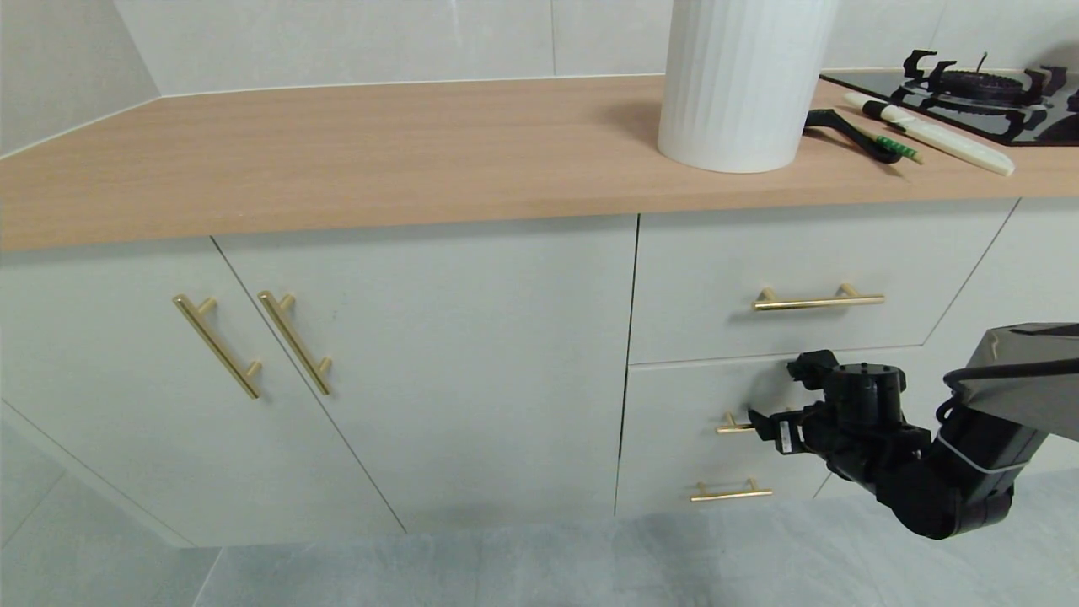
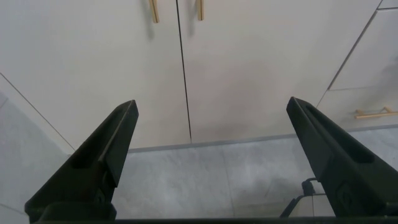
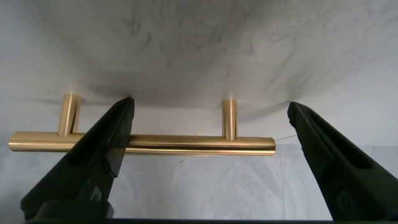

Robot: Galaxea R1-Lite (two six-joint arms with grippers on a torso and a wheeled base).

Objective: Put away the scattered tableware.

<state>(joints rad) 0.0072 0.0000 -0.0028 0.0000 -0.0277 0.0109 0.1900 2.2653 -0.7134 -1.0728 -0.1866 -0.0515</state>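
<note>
Framing the brass drawer handle (image 3: 186, 144) between the spread fingers of the right hand (image 3: 209, 109), close to the bar and not clamped on it; hard to tell whether around it or just short. Keeping the left hand (image 2: 211, 106) spread apart too, holding nothing, low before the cabinet doors (image 2: 180, 62). Finding the tableware well above the right hand, up on the table (image 1: 337, 143): a black-handled utensil (image 1: 847, 131) and a long cream-coloured piece (image 1: 936, 135), lying flat just beside a white ribbed container (image 1: 738, 84), near the stove (image 1: 986, 93). Judging both light, stiff and slim, probably smooth enough to slip or roll. Best pinched across mid-handle, low against the table, not by the tip.
</note>
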